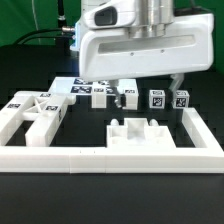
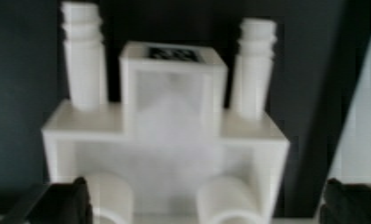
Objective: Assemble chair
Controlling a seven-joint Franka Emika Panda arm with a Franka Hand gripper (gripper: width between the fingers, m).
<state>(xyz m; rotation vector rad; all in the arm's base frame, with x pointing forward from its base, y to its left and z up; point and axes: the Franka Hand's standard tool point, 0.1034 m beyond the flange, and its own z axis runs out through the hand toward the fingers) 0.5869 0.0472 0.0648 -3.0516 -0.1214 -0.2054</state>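
Just behind the long run of the border rail (image 1: 60, 158), near its middle, sits the pegged block (image 1: 135, 137). Behind the rail toward the exterior view's left lies the frame piece (image 1: 28, 115). Farther behind the rail, a row of small posts (image 1: 128, 97) runs crosswise.

The tool (image 1: 148, 88) has a broad white plastic housing (image 1: 140, 50) with rounded corners, topped by a grey metallic cylindrical wrist (image 1: 158, 12) and a smaller white rounded block (image 1: 105, 15). Two slim light grey fingers (image 1: 176, 82) project from its underside, ending in black pads (image 2: 54, 200).
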